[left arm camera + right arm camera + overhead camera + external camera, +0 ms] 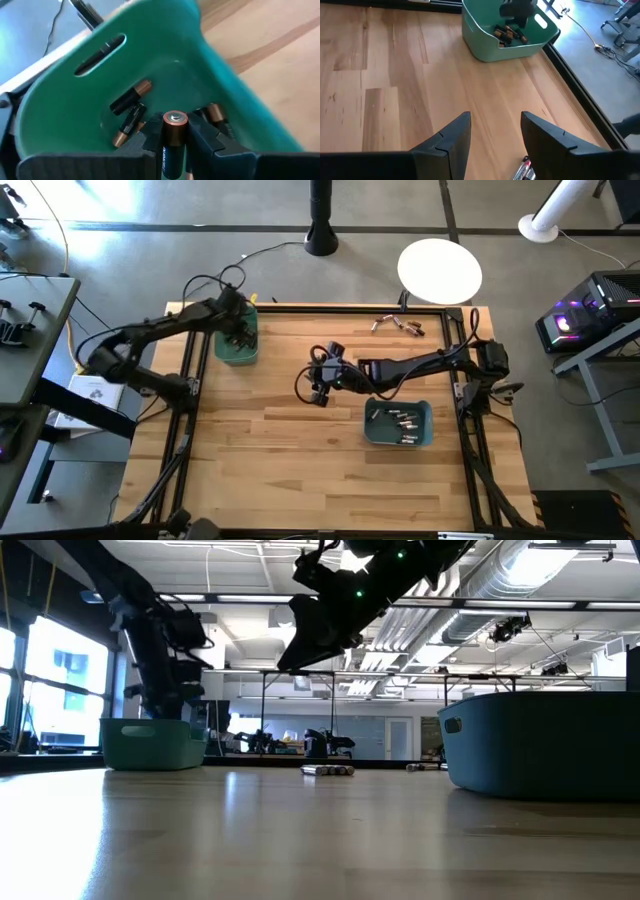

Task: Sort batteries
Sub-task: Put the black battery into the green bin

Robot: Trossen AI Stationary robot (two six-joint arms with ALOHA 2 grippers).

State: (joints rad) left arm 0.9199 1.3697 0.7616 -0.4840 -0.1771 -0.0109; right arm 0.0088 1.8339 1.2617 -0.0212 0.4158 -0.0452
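The left pincer (pixel 172 145) is clenched on one battery (pixel 173 131). The battery stands between its two dark fingers (pixel 142 145), with the copper end pointing up toward the wrist. The pincer hangs inside the green bin (pixel 150 55). Just past its tips, on the floor of that bin, lie more batteries (pixel 131 96), copper at one end and dark at the other. Some lie side by side and touch. Another one (pixel 215 112) lies just beside the pincer's other finger. Past them rises the far wall of the bin with a slot for a handle.

From above, the left pincer (pixel 240 332) sits in the green bin (pixel 236 352) near the back edge of the wooden surface (pixel 300 450).

The right pincer (pixel 492 145) is released, with its two fingers (pixel 452 140) spread apart and nothing between them. It hangs over bare wood. Just beside one finger lies a small pile of silvery batteries (pixel 525 170). Far ahead of it stands the green bin (pixel 490 47) with the left pincer (pixel 517 10) dipping into it.

From above, the right pincer (pixel 322 377) is near the middle of the surface. Beside its arm sits the teal bin (pixel 398 438) with silvery batteries (pixel 400 420) in it. Farther off, near the back edge, a few loose batteries (pixel 398 324) lie on the wood.

In the low view, some batteries (pixel 328 770) lie on the wood between the two bins.
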